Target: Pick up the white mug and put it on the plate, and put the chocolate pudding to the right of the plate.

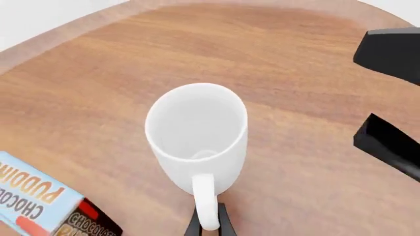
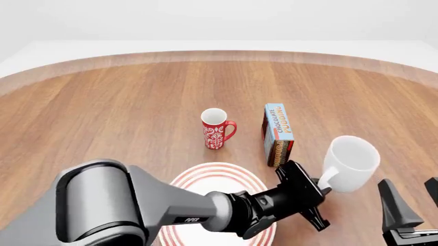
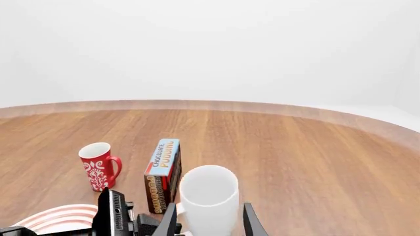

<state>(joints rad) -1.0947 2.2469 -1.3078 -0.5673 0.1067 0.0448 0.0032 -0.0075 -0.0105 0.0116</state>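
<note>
Going L to R in the front view: the left arm is reaching across the plate point(image 2: 205, 174) at abt 6 o'clock, its left gripper point(image 2: 320, 190) pinching the white mug point(image 2: 350, 163) by the handle, fingers pressed on it. The mug is hanging tilted off the table point(image 2: 102, 113), at abt 4 o'clock, to the plate's right. The red mug point(image 2: 216, 128) is sitting near centre, and the pudding box point(image 2: 278, 134) is standing just R of it. The right gripper point(image 2: 416, 201) is waiting at abt 5 o'clock, fingers spread, holding nothing.

Risks: a thin handle grip could let the mug swivel or slip; swinging it back could clip the box.

Count: 2 mugs, 1 plate, 1 box, 2 grippers.
</note>
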